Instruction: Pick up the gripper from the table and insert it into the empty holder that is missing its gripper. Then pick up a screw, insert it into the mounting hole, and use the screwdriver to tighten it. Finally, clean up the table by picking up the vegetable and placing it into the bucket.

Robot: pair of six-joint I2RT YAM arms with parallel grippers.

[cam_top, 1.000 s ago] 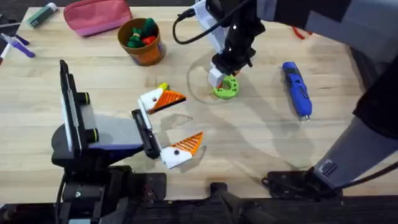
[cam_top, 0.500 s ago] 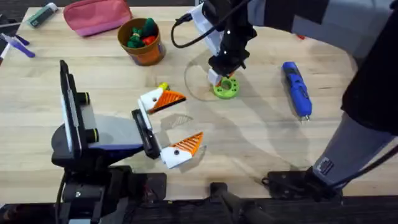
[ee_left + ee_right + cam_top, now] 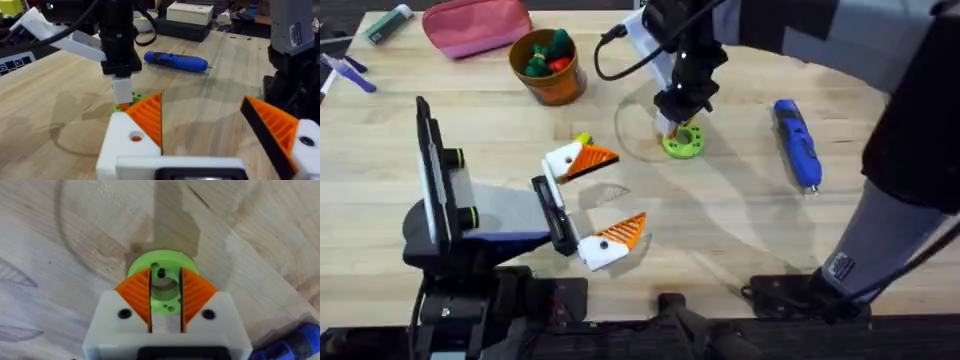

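My right gripper [image 3: 677,126] points down onto a green ring [image 3: 683,143]. In the right wrist view its orange pads [image 3: 136,292] stand a narrow gap apart over the ring's centre [image 3: 161,262], open, with a small black screw [image 3: 161,272] between the tips. My left gripper [image 3: 628,190] is wide open above the table [image 3: 740,230]. Both its white finger bases carry orange wedges. The far base, the holder [image 3: 122,145], has a mounting hole [image 3: 135,136] with no screw head. The yellow-green vegetable [image 3: 582,139] lies by that finger. The blue screwdriver [image 3: 797,142] lies to the right. The orange bucket [image 3: 560,85] stands at the back.
Green and red toys [image 3: 546,56] fill the bucket. A pink pouch [image 3: 475,25] lies at the back left, with markers [image 3: 350,72] at the left edge. The right arm's cable [image 3: 620,55] loops above the ring. Bare wood lies between the ring and the screwdriver.
My right gripper has shifted slightly left and settled lower over the green ring. The left arm and the loose objects have not moved.
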